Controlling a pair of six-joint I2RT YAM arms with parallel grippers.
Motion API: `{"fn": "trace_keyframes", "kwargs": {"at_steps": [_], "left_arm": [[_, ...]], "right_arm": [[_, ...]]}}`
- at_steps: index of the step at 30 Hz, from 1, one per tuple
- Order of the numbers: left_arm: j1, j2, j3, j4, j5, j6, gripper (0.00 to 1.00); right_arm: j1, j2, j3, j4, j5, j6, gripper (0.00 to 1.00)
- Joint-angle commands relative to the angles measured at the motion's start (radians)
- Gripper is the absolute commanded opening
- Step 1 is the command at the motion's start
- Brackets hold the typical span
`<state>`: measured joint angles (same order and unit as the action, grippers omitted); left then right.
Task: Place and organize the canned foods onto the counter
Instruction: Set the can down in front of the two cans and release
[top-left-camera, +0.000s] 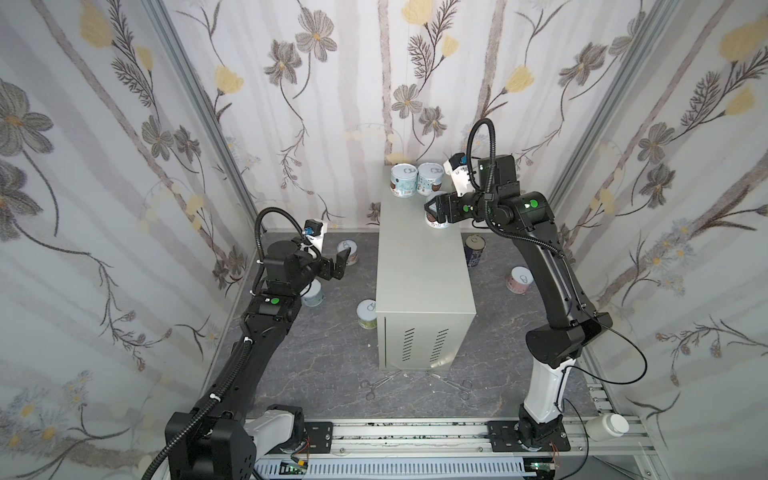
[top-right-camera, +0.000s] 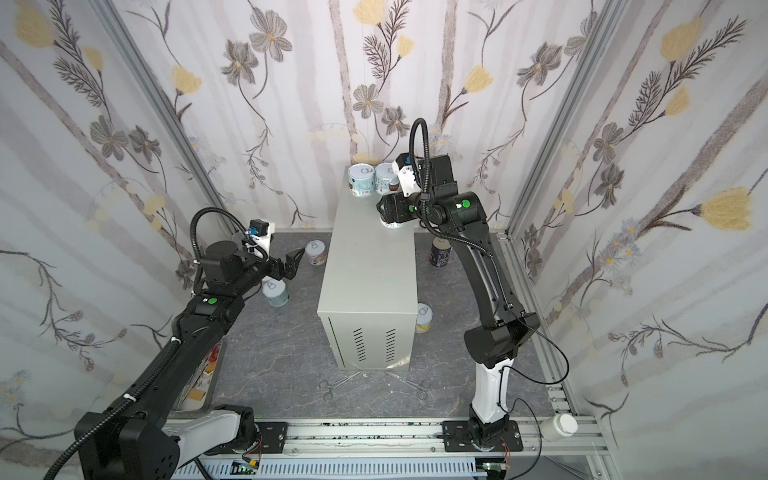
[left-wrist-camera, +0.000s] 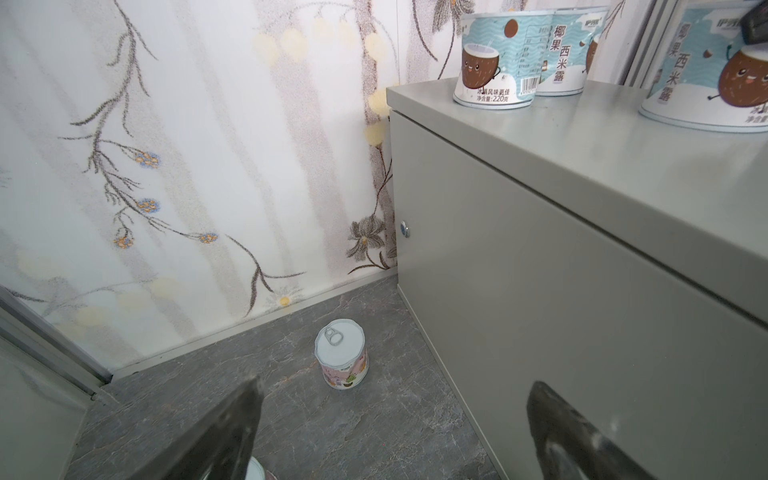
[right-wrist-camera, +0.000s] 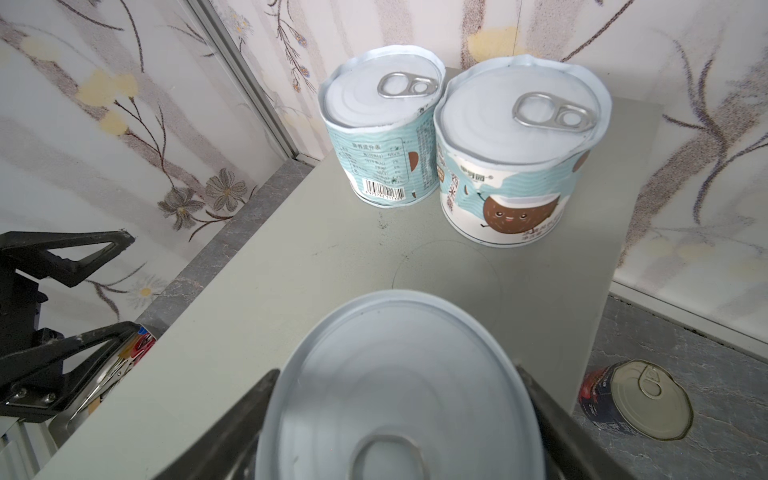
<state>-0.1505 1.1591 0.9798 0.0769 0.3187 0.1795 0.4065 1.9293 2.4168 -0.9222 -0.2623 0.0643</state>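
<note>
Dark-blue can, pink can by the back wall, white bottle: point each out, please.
Dark-blue can (top-left-camera: 475, 250): a top view, on its side wall.
Pink can (left-wrist-camera: 343, 360): left wrist view, on its label.
White bottle (top-right-camera: 560, 427): a top view, on its body.

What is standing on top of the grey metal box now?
Three teal-label cans stand on the counter: two touching at the far end, and a third between the right gripper jaws. Its lid is mostly covered in both top views.
</note>
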Motion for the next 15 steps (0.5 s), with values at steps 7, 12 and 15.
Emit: {"fn": "trace_keyframes", "kwargs": {"at_steps": [7,12,15], "left_arm": [[0.000,-0.009,0.002,0.014,0.005,0.007,1.00],[0.000,-0.014,0.016,-0.014,0.004,0.007,1.00],[0.000,-0.021,0.025,-0.025,0.002,0.010,1.00]], "right_arm": [[0.012,-0.068,-0.109,0.058,-0.002,-0.104,0.95],[0.014,-0.170,-0.309,0.188,0.029,-0.120,0.93],[0.014,-0.260,-0.466,0.309,0.044,-0.117,0.93]]}}
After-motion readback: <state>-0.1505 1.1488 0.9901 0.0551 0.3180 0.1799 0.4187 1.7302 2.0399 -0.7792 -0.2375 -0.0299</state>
